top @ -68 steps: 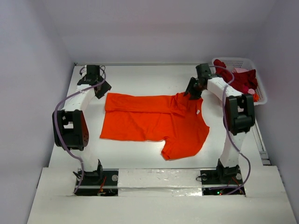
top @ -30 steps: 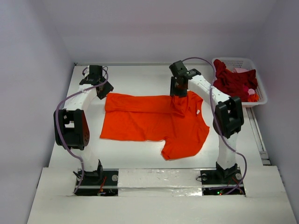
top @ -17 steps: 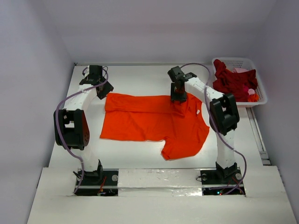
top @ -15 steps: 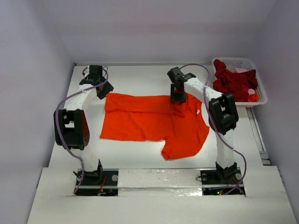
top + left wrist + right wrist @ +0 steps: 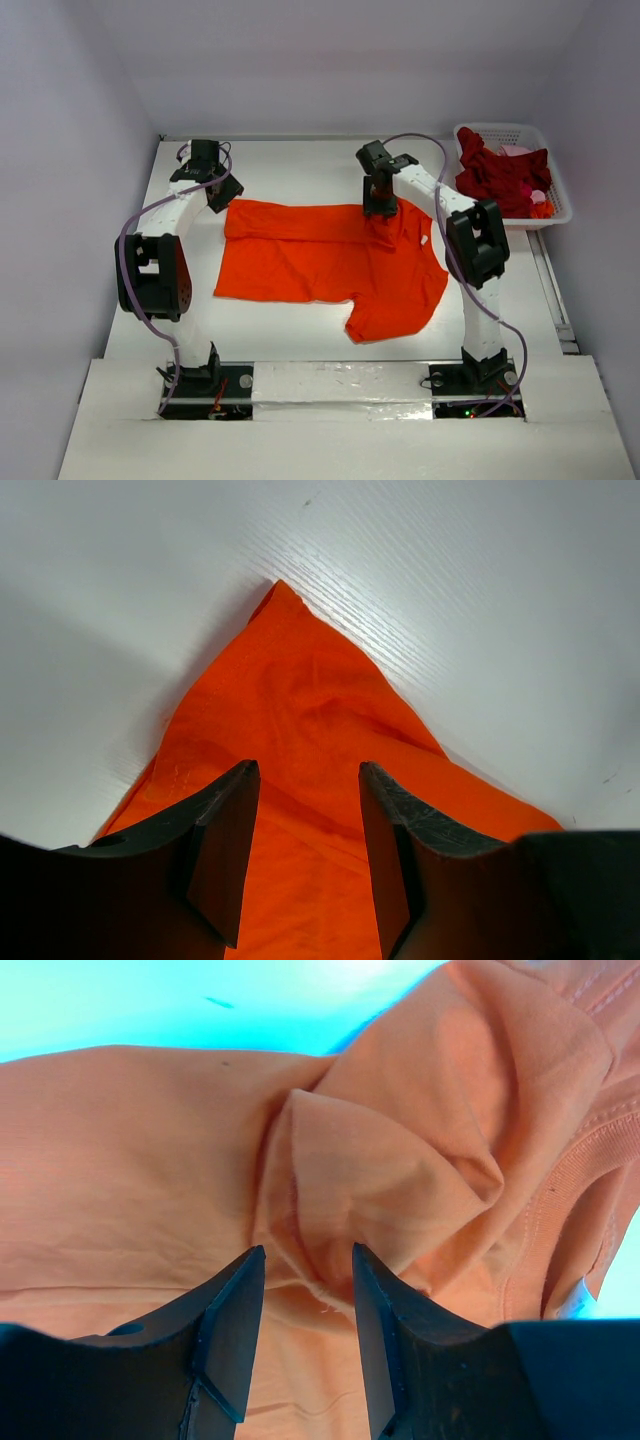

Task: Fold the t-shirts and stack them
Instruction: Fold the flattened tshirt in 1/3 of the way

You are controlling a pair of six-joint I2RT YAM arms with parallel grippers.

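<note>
At the far left corner of the orange t-shirt (image 5: 330, 260), the left hand (image 5: 305, 775) is spread open. Its two dark fingers (image 5: 225, 830) hover above the cloth, with its pointed corner out beyond their tips.

The right hand (image 5: 304, 1255) is also unclenched. It sits over the shirt's far edge close to the collar, and a raised pucker of fabric lies in the gap between its fingers (image 5: 230, 1320), not pinched.

The shirt lies spread across the middle of the white surface (image 5: 300, 165), with its neck and small white label (image 5: 425, 240) toward the right. One sleeve points at the near edge. A folded band runs along its far side.

Bare surface shows beyond the shirt's far edge between the two hands, and a narrower strip shows on the near side. At the far right corner stands the white basket (image 5: 505, 128), well apart from the orange shirt. It holds a dark red shirt (image 5: 500, 175) and a bit of pale pink cloth (image 5: 517, 151).

The left arm runs up the left side with its elbow raised. The right arm angles from its elbow leftward and away, wrist turned down.
</note>
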